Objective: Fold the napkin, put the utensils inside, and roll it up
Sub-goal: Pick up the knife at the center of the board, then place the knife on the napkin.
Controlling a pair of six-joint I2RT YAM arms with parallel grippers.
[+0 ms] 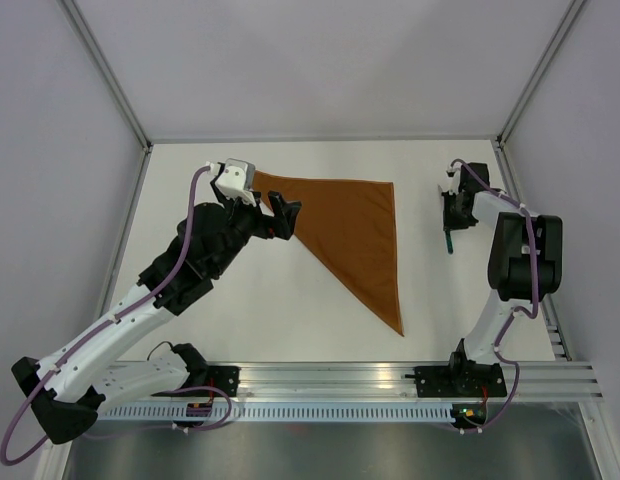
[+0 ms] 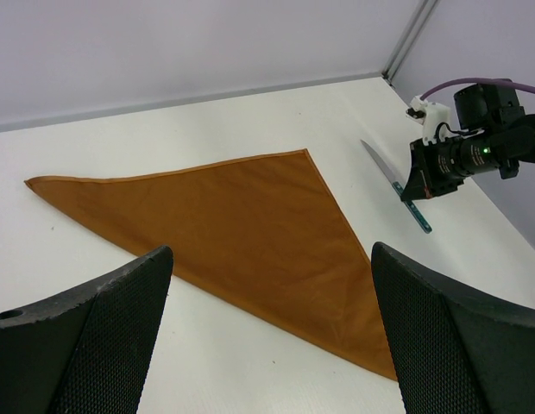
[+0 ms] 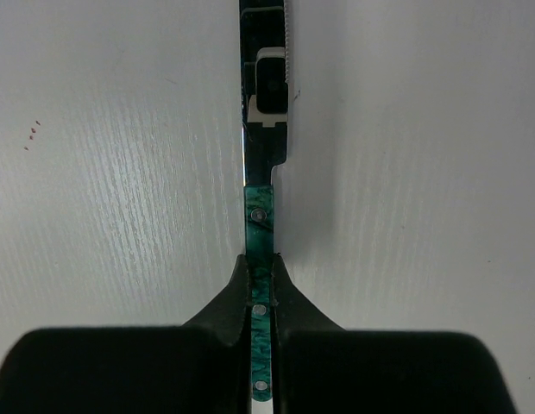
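Clenching the teal-green handle of the knife (image 3: 260, 226), the right pincer (image 3: 260, 269) grips it low against the surface (image 1: 240, 320) near its right edge. The napkin (image 1: 355, 235) lies flat, folded into a triangle, at mid-surface and well apart from the knife. The left pincer (image 1: 278, 214) hovers released, spread wide, at the napkin's left edge.

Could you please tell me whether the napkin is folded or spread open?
Folded: the napkin lies on the table as a flat triangle, which suggests one diagonal fold, corner to corner.
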